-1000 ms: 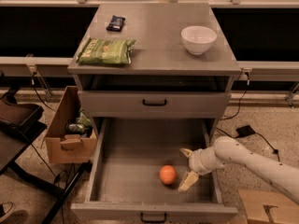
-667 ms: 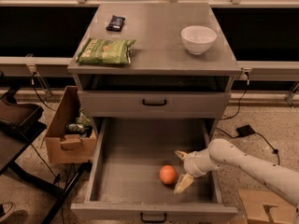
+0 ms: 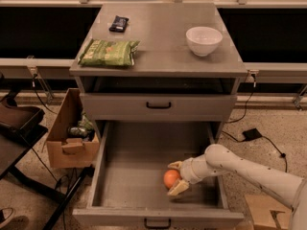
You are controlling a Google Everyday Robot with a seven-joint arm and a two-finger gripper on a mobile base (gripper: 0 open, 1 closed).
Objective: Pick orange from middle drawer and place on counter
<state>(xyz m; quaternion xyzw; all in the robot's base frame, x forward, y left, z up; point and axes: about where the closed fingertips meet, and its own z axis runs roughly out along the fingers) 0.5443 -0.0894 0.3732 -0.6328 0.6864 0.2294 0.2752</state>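
The small, round, bright-orange fruit (image 3: pixel 168 178) is seen lying on the plain grey floor of the wide, deep grey middle drawer (image 3: pixel 129 181), which is pulled fully out. It lies towards the right front part, clear of the drawer walls. The cream-coloured two-finger hand (image 3: pixel 174 178) is reached in from the right on a white arm (image 3: pixel 249 169) that passes over the drawer's right wall. Its fingers (image 3: pixel 178 188) are spread apart, one above and one below the orange fruit, which sits partly between them. Whether either finger actually touches the fruit cannot be made out with certainty; no firm clasp is shown.

Directly above the hand, the shallower closed grey drawer front with a black handle (image 3: pixel 158 106) is set. On the flat matte grey table (image 3: pixel 163 37) above it, a green crinkled snack bag (image 3: pixel 109 52) is placed at the left, a small black packet (image 3: pixel 119 23) behind it, and a white round bowl (image 3: pixel 204 40) at the right. An open brown cardboard box (image 3: pixel 72 135) is stood on the floor just beside the drawer's left wall.
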